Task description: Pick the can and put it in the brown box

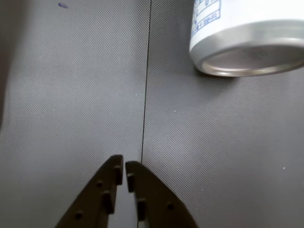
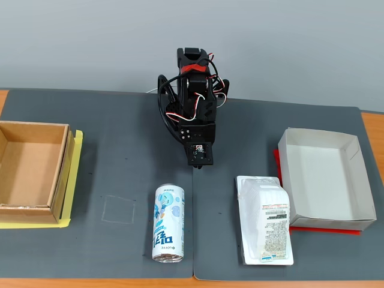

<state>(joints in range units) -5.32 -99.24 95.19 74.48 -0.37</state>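
The can [image 2: 168, 223] lies on its side on the dark mat [image 2: 120, 138], lengthwise toward the camera in the fixed view, its near silver end close to the mat's front edge. It sits a little left of the seam where two mat pieces meet, and just right of a faint square outline drawn on the mat. In the wrist view the can [image 1: 242, 35] shows only its silver end and a strip of white wall with blue print, in the upper right corner — well apart from the gripper [image 1: 124, 168].

The gripper's two dark fingers come up from the bottom edge of the wrist view with their tips nearly touching, only a thin slit between them, nothing pinched. They hover over bare mat right beside the seam.

The arm [image 2: 193, 114] stands folded at the back middle of the table, with its gripper [image 2: 200, 157] (hard to read from here) pointing down behind the can.

The brown box [image 2: 30, 171] sits at the far left on a yellow sheet — open, nothing inside. To the right lie a wrapped white packet [image 2: 264, 219] and, beyond it, a white box [image 2: 324, 180].
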